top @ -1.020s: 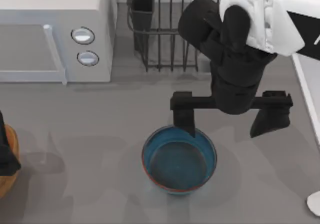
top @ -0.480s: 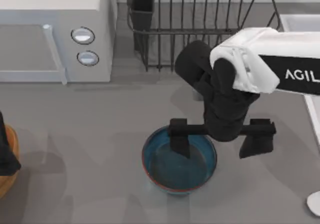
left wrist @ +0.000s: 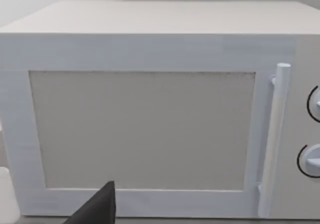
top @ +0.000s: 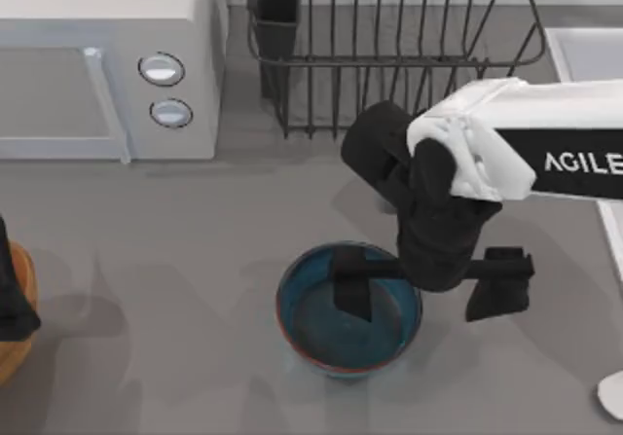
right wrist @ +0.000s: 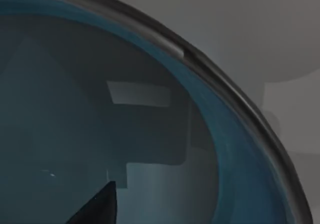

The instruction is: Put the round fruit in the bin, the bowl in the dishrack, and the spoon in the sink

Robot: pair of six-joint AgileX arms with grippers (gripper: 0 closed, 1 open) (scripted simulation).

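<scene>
The blue bowl (top: 311, 330) stands on the grey table at front centre, and its glazed inside (right wrist: 100, 108) fills much of the right wrist view. My right gripper (top: 425, 292) is open and straddles the bowl's right rim: one finger (top: 352, 294) is inside the bowl, the other (top: 498, 291) outside it. The black wire dishrack (top: 389, 46) stands behind. A corner of the sink (top: 584, 51) lies at the right edge, and the spoon's white end (top: 613, 394) at the front right. The orange-brown bin (top: 19, 343) is at the left edge under my parked left arm (top: 10, 299). The round fruit is out of view.
A white microwave (top: 107, 65) with two round knobs stands at the back left; its door (left wrist: 140, 129) faces the left wrist camera. A black utensil cup (top: 277, 12) sits at the dishrack's left corner. Bare grey table lies between the bin and the bowl.
My right arm has come forward and down from the dishrack. Its left finger went from the bowl's far rim into the bowl. The bowl and the left arm have not moved.
</scene>
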